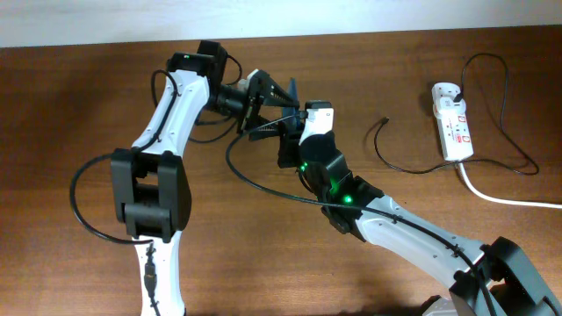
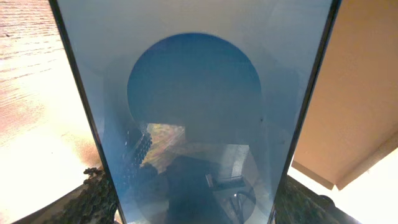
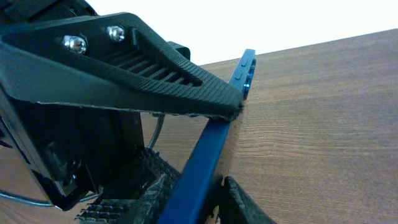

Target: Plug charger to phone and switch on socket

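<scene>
Wood-grain table (image 1: 79, 96), pale wall (image 1: 88, 17) strip along the far edge. The phone (image 1: 291, 87) is off the table, held up mid-table between both arms. In the left wrist view its blue screen (image 2: 199, 93) with a darker oval fills the frame. In the right wrist view it is seen edge-on (image 3: 210, 149), side buttons at the upper end.

Left gripper (image 1: 284, 104) is pinching the phone across its width, with the textured fingers (image 2: 93, 196) against its two side edges. One of its black fingers touches the phone edge in the right wrist view.

Right gripper (image 1: 285, 132) sits just below and beside it. Its fingers (image 3: 134, 193) flank the phone's lower end very closely, one each side. Cannot tell if they actually clamp it.

The charger (image 1: 413, 167) lies on the table well right of the arms. The thin black cable runs from the socket (image 1: 452, 123), loops out right, then comes back left. Its free tip (image 1: 385, 120) rests on the wood, apart from the phone, not plugged in.

The socket lies flat near the right far edge. Switch position is too small to read. A thick white cord (image 1: 505, 198) leaves its near end toward the right edge.
</scene>
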